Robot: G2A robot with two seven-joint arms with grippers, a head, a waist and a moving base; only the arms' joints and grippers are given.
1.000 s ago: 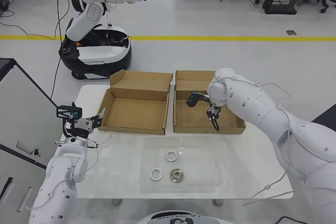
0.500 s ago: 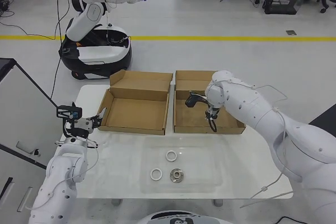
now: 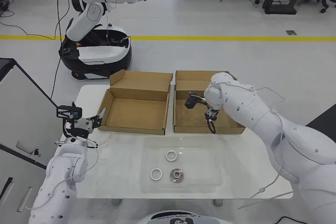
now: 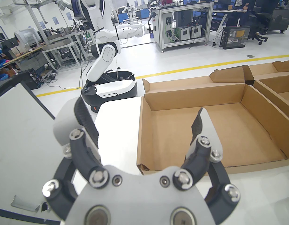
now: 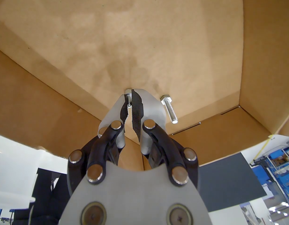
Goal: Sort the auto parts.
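Note:
My right gripper (image 5: 130, 101) hangs low inside the right cardboard box (image 3: 229, 124), shut on a small bolt (image 5: 128, 97) held between its fingertips. A second silver bolt (image 5: 169, 110) lies on the box floor just beside it. In the top view the right gripper (image 3: 211, 124) sits near the box's front wall. My left gripper (image 4: 144, 120) stands open and holds nothing, off the left end of the left cardboard box (image 4: 257, 120); in the top view the left gripper (image 3: 95, 120) is at the table's left edge. Two white rings (image 3: 171, 155) (image 3: 155, 175) and a metal bearing (image 3: 176, 176) lie on the table.
The left box (image 3: 135, 112) has nothing in it. Both boxes stand side by side at the back of the white table (image 3: 241, 162). Another white robot (image 3: 98, 45) stands on the floor behind the table, in front of a yellow floor line.
My right gripper has moved down a little. The left arm has stayed still.

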